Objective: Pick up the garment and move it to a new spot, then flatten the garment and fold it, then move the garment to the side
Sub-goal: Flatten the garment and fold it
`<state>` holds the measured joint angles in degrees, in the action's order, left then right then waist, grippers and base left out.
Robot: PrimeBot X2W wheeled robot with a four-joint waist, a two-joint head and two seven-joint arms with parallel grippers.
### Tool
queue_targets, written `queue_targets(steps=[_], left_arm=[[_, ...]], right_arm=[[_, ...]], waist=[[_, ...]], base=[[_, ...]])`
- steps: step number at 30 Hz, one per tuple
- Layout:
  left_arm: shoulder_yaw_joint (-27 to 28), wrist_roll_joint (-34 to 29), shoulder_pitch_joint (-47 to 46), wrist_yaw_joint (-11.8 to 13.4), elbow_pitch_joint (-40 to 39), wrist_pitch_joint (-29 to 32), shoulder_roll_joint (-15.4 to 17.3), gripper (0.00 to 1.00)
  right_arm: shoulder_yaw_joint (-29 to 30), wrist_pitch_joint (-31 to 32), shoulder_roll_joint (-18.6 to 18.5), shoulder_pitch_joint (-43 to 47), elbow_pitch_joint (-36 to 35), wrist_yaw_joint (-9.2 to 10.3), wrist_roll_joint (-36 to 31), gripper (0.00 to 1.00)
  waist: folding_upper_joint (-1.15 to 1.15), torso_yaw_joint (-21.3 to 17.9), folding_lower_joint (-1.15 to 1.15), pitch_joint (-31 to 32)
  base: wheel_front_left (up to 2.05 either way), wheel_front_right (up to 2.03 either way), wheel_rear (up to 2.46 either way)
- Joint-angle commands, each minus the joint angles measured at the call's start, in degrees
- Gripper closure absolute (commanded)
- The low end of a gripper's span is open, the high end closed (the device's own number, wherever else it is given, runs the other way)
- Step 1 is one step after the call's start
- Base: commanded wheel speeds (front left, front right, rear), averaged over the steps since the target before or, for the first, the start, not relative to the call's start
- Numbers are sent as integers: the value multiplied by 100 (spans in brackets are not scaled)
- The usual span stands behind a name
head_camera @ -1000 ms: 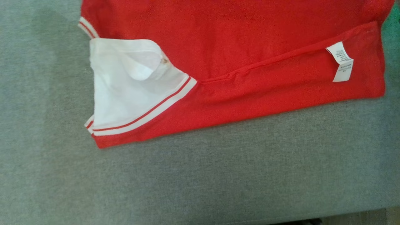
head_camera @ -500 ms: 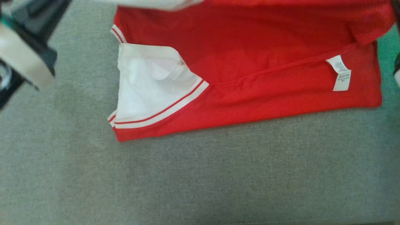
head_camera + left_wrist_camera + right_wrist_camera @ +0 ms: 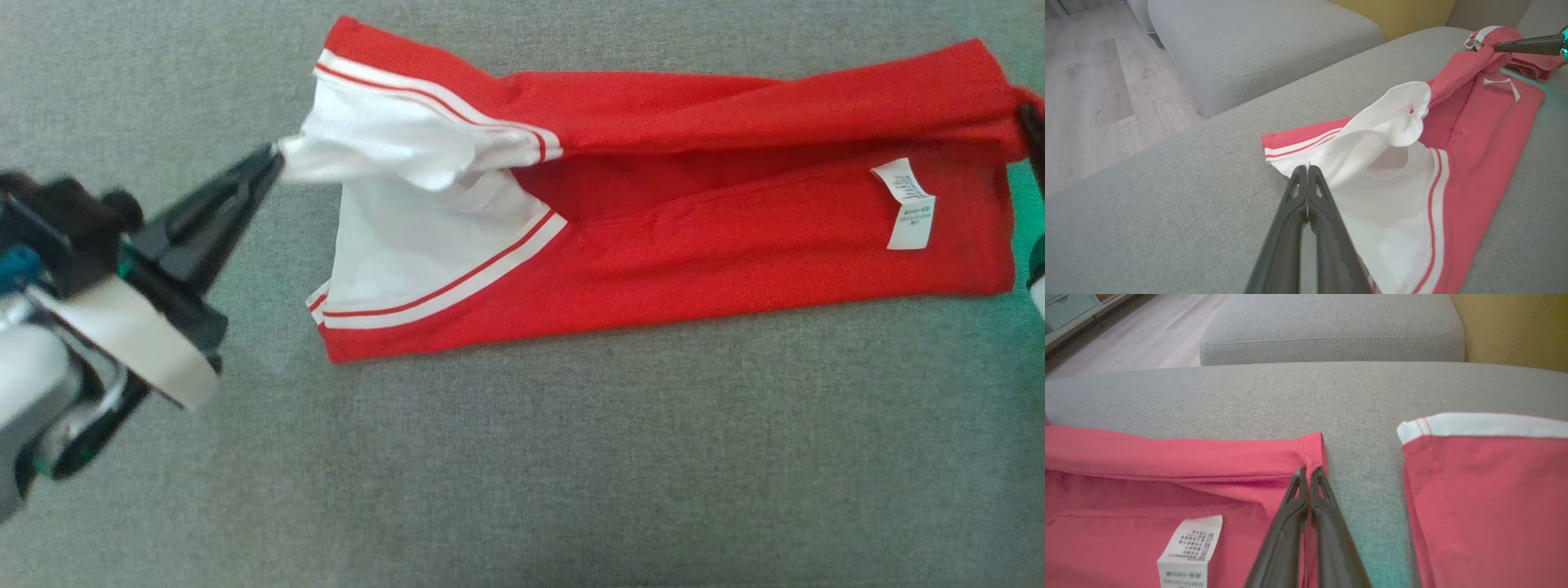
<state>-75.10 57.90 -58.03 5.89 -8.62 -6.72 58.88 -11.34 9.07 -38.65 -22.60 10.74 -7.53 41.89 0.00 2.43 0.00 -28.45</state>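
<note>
The red garment [image 3: 718,245] lies across the grey cushion [image 3: 571,474], stretched between the left gripper [image 3: 273,159], pinched tight on its white end, and the right gripper [image 3: 1309,470], clamped on a red hem corner (care label [image 3: 906,204] nearby).

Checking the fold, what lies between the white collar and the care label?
Just red fabric of the garment, seen in the head view.

The left claw [image 3: 273,157] has 2 tapered black fingers [image 3: 204,233], white forearm [image 3: 24,384].
</note>
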Motion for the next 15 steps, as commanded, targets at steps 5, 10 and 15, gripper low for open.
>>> queue_targets(steps=[5, 10, 15], left_arm=[[232, -149, 367, 257, -179, -218, 199, 100], [250, -188, 628, 541, -28, -488, -67, 37], [566, -288, 939, 1210, 171, -775, -416, 0]], right_arm=[[177, 70, -35, 510, -312, 4, -153, 100], [287, -52, 226, 619, -252, 4, -280, 0], [594, -434, 530, 835, -152, 4, -521, 0]], waist=[[0, 32, 0, -43], [0, 42, 0, -21], [0, 70, 0, 142]], base=[[0, 0, 0], [0, 0, 0], [0, 0, 0]])
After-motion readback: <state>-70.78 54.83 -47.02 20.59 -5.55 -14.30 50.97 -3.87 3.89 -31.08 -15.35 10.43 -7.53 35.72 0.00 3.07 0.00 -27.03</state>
